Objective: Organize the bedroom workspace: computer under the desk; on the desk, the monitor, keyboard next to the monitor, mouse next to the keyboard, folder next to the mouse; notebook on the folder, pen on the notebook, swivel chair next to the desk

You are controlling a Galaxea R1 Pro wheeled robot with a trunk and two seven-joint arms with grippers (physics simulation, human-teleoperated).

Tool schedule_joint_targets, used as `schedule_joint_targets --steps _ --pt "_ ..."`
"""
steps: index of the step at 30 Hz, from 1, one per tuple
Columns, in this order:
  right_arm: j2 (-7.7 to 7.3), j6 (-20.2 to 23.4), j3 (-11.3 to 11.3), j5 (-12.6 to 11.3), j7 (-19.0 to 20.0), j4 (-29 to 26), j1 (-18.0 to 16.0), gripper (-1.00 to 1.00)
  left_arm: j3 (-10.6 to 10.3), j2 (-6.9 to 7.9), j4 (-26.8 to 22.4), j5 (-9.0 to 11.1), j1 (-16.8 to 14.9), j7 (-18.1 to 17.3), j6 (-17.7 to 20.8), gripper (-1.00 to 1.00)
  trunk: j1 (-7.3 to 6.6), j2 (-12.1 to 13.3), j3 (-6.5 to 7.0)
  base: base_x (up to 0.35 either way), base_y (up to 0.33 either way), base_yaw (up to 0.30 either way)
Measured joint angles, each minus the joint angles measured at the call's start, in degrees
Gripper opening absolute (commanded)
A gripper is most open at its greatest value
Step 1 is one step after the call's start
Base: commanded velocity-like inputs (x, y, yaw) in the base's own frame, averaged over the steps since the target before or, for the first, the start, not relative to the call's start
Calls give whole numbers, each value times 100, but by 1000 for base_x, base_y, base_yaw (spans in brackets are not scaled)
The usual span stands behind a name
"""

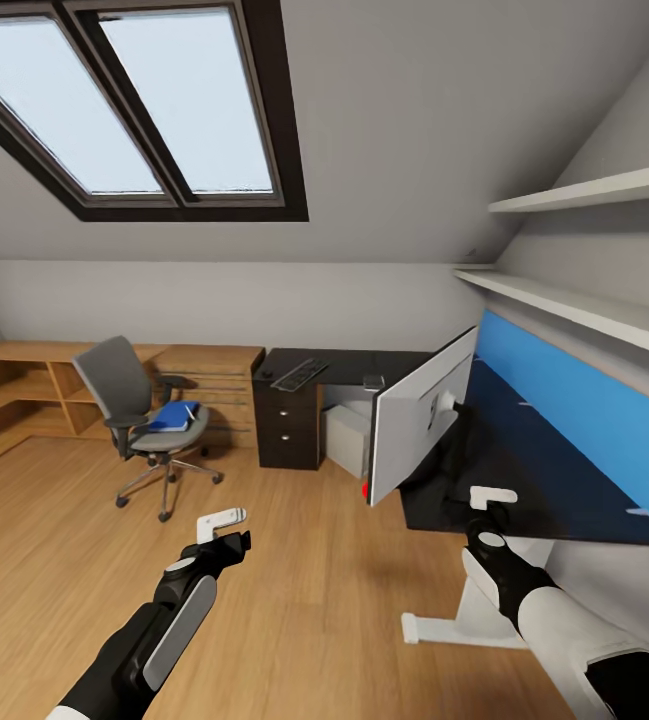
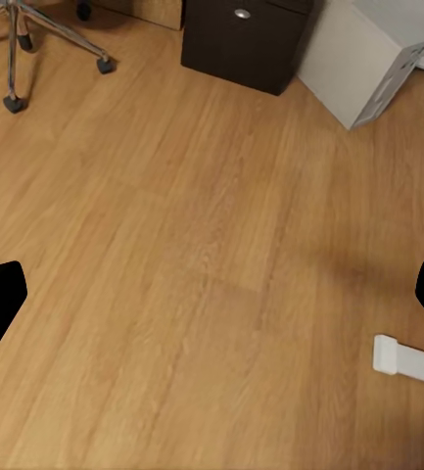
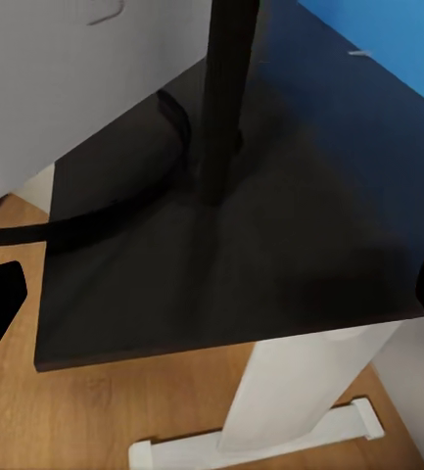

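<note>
While the monitor (image 1: 424,425) stands on the desk (image 1: 524,480), your two open, empty grippers (image 1: 222,520) (image 1: 492,496) must fetch the folder (image 1: 174,416) from the chair (image 1: 144,420)

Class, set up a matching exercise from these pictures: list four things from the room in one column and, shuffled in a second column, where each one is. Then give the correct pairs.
Things:
1. folder
2. keyboard
3. computer
4. monitor

Places:
A. on the floor under the desk, beside the dark drawer cabinet
B. standing on the near end of the desk, its pale back toward the camera
C. lying on the seat of the swivel chair
D. lying on the far end of the desk top, above the dark drawer cabinet

Pairs: 1-C, 2-D, 3-A, 4-B
</note>
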Motion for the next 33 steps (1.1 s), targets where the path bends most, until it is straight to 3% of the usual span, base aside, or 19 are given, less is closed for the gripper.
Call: schedule_joint_targets --steps 33 --pt "-9 -122 0 8 0 2 0 100 0 0 5 -1 0 -1 3 100 0 0 0 144 -15 0"
